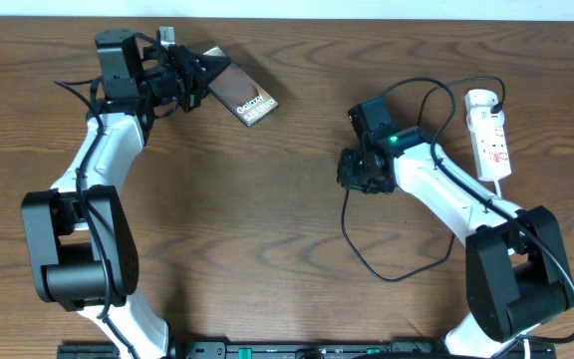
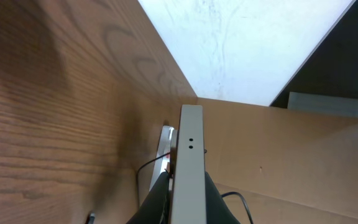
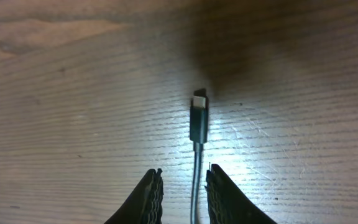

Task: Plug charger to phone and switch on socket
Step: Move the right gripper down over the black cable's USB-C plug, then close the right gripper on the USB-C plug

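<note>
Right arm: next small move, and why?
Probably close the right gripper on the cable just behind the connector. Its jaws straddle the cable with small gaps either side, the connector lies flat on the table, and the left gripper already holds the phone.

Centre of table [image 1: 267, 219]: bare wood, passable. Right side: charger [image 3: 199, 121] cable (thin, looping) and socket [image 1: 488, 135] lay in the way.

We find the phone [image 1: 247, 101] in the left gripper [image 1: 205, 76], just left of centre over the tabletop [image 1: 267, 229]. The socket [image 1: 489, 135] lies far right. The charger [image 3: 199, 119] lies between them, its cable passing between the right gripper's [image 3: 184, 170] jaws.
</note>
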You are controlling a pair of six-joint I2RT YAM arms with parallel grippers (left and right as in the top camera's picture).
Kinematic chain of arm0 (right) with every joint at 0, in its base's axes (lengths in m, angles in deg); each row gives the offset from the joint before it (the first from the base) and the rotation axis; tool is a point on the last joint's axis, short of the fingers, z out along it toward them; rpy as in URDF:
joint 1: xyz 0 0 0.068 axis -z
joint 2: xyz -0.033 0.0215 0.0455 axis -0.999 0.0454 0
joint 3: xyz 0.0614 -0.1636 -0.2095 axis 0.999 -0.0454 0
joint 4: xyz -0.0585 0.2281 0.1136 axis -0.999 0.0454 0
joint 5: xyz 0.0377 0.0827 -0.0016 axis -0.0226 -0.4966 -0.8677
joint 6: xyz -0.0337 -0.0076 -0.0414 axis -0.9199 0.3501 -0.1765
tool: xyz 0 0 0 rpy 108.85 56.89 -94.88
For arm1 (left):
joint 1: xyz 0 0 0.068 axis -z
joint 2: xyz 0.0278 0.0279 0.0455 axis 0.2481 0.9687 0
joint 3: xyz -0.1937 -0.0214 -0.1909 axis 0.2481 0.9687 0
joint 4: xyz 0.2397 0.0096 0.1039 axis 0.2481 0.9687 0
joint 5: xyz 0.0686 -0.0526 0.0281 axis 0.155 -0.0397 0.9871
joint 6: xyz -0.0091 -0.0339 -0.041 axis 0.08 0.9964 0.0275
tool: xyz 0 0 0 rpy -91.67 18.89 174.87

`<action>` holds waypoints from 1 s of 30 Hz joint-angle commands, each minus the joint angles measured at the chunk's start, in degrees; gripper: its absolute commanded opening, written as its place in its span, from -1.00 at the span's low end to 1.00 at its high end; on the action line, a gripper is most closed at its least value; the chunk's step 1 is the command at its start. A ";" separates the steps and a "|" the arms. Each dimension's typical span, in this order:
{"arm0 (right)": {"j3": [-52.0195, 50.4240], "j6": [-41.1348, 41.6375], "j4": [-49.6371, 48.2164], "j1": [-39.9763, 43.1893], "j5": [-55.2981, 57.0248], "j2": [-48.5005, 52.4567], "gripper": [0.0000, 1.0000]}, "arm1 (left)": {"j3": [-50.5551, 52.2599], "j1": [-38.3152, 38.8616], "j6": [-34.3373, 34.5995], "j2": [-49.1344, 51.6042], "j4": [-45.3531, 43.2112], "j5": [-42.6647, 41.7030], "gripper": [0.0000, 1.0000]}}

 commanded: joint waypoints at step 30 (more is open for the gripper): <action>-1.29 2.08 -4.81 1.64 -3.98 8.63 -0.55 | -0.52 -0.02 0.96 -0.31 -0.28 -1.66 -0.86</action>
